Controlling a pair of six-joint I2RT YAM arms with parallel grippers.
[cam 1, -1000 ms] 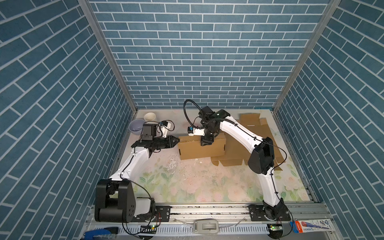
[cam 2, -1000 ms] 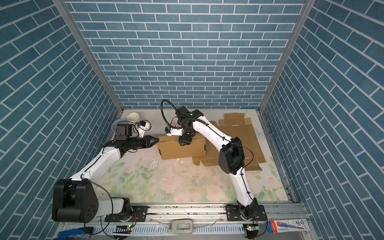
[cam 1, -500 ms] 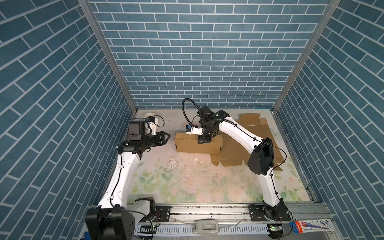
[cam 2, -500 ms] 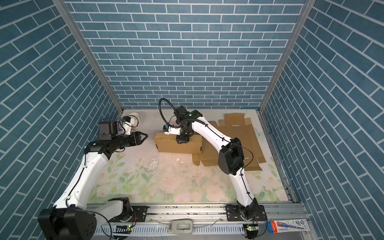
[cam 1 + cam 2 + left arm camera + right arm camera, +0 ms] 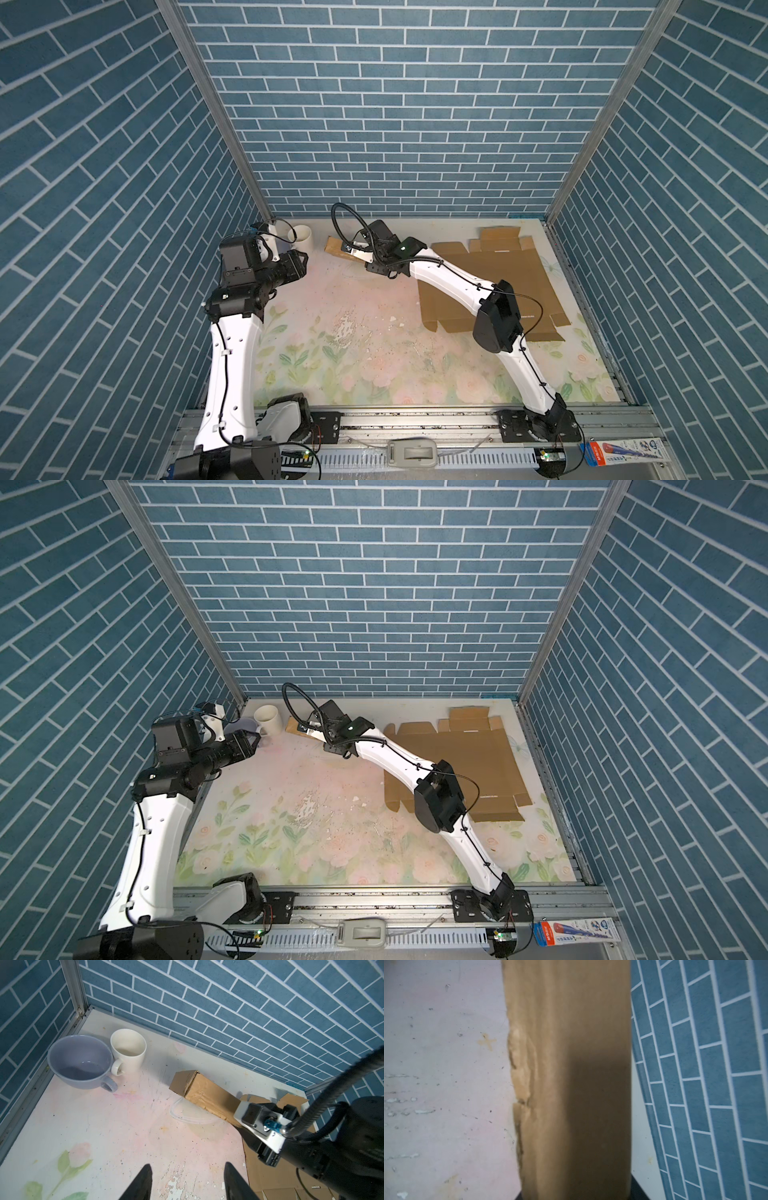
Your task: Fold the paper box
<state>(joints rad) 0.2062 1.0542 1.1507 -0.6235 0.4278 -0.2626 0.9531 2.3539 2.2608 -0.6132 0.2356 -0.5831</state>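
- While I line up the next move, what counts is that the paper box (image 5: 337, 248) lies at about 2 o'clock from the left claw (image 5: 301, 264), near it but apart. I'm reading a top view with 12 at the back wall.
- Its long axis runs roughly from 10 to 4 o'clock. The closed free end points toward the white mug (image 5: 127, 1051) and the lilac cup (image 5: 79, 1061), touching neither.
- At the 4 o'clock end sits the right claw (image 5: 358, 257), which I judge to be clamped on the paper box. Its wrist view shows cardboard running straight out from between the jaws, though the gripping tips are hidden, so I won't swear to it.
- My left claw stands apart and empty, its fingers (image 5: 143, 1184) over bare worktop (image 5: 104, 1126).
- Being nearer the free end, the left arm is the one I'd bring in for any tucking that remains.
- More flat cardboard (image 5: 490, 270) lies at 3 o'clock, partly under the right arm and clear of the approach.
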